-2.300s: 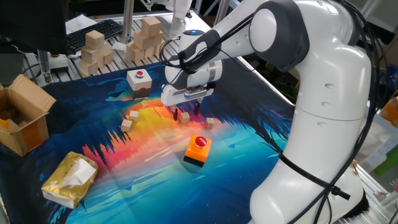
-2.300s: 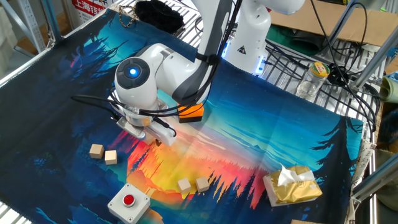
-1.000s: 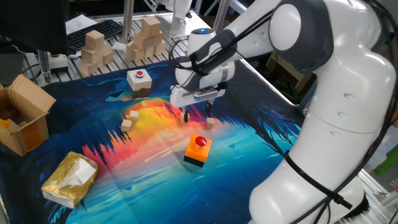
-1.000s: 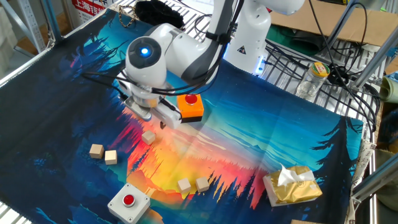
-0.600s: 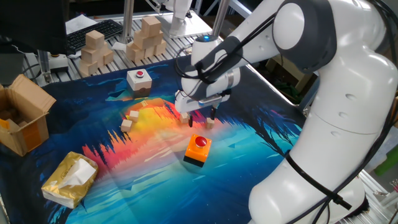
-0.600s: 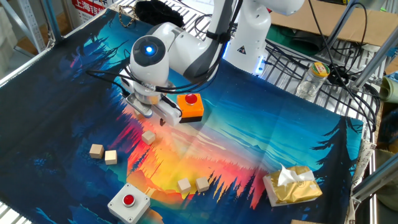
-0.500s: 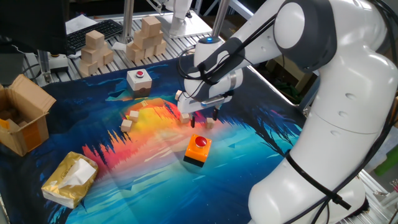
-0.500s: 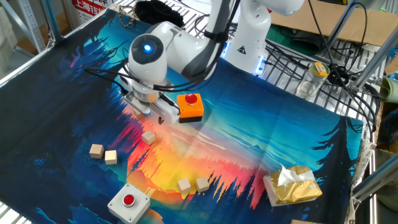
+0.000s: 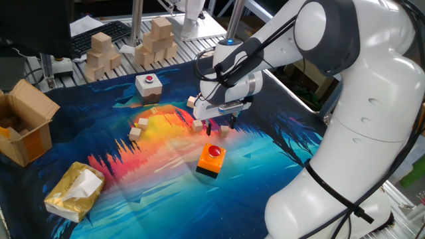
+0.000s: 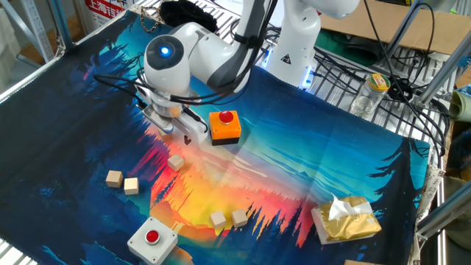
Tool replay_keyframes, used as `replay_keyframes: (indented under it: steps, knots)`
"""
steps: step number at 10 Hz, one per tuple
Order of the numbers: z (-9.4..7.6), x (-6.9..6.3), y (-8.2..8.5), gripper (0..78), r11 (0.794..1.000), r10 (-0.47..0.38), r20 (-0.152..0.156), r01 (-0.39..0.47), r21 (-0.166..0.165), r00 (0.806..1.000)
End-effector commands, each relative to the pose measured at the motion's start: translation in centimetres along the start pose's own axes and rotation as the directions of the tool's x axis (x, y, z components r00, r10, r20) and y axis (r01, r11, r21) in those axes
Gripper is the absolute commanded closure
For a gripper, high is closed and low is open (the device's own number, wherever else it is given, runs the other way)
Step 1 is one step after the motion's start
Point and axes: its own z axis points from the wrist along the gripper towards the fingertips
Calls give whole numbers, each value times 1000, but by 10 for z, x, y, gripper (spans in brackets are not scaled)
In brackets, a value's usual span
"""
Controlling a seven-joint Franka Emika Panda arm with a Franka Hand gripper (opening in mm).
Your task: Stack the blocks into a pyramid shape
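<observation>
Several tiny tan wooden cubes lie loose on the colourful mat. One cube sits between my gripper's fingers, just behind the orange button box; it is partly hidden in the other fixed view. Another cube lies just left of it. A pair lies near the white button box. One cube shows behind my wrist; a pair lies on the mat's dark part. My gripper is open, low over the mat. No cube is stacked.
The white button box also shows in the other fixed view, as does the orange one. A yellow tissue pack and an open cardboard box lie at the mat's side. Large pale wooden blocks are piled behind the mat.
My gripper has moved a short way across the mat, away from the cube it held, and now stands with open fingers around the cube behind the orange button box. No cube has moved.
</observation>
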Motion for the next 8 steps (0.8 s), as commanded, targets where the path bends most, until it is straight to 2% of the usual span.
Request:
replay_keyframes:
  steps: [1, 4, 6, 8]
  knots:
    - [-1, -2, -1, 1, 1000, 6, 3, -6, -18, 1000]
    - [0, -2, -1, 1, 999, 43, 2, -43, -11, 999]
    - [0, -4, -2, 1, 998, 60, 15, -60, -9, 998]
    - [0, -4, -2, 1, 997, 71, 1, -71, -23, 998]
